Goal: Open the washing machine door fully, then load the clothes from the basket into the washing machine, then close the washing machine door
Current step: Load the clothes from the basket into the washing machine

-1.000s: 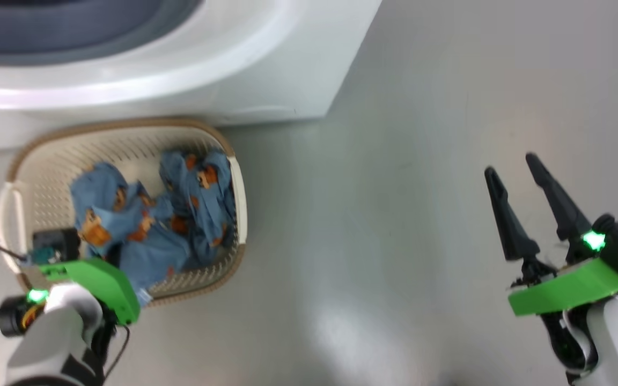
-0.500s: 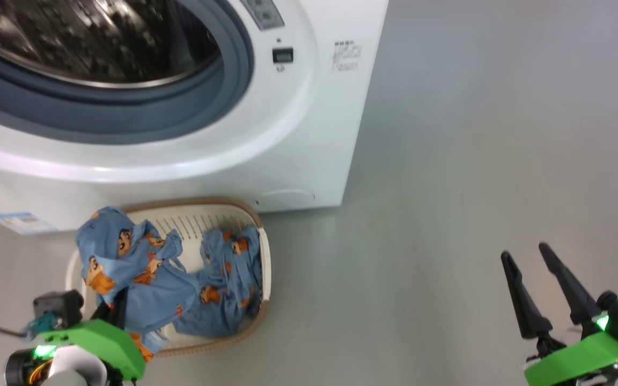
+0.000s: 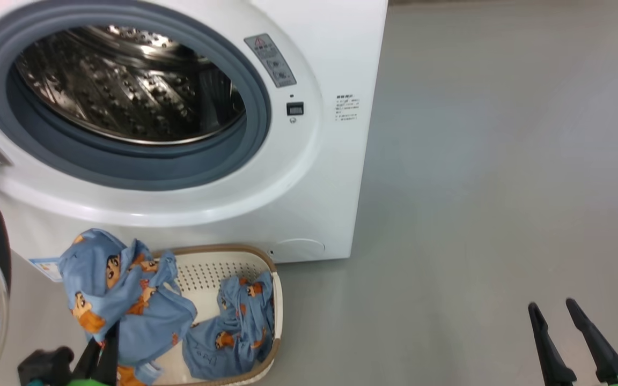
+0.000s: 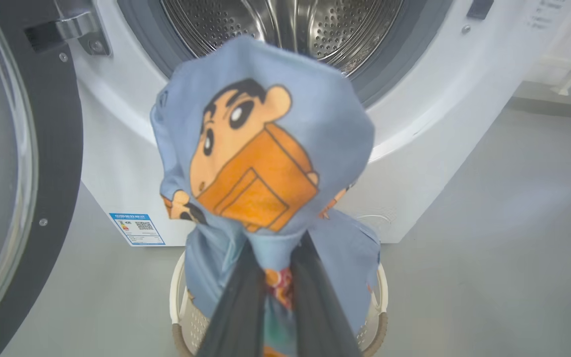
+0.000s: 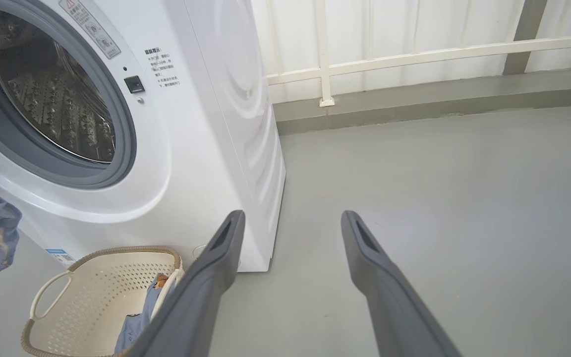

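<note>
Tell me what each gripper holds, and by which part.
The left gripper pinches a blue garment at a bunched fold. The right gripper holds nothing.

Smooth grey floor (image 3: 475,187). Big white front-loading washing machine (image 3: 319,177) stands on it, ahead and left of right gripper (image 3: 550,305). Small cream perforated plastic basket (image 3: 207,271), brown rim, on floor at machine's foot, just below left gripper (image 4: 275,258).
</note>
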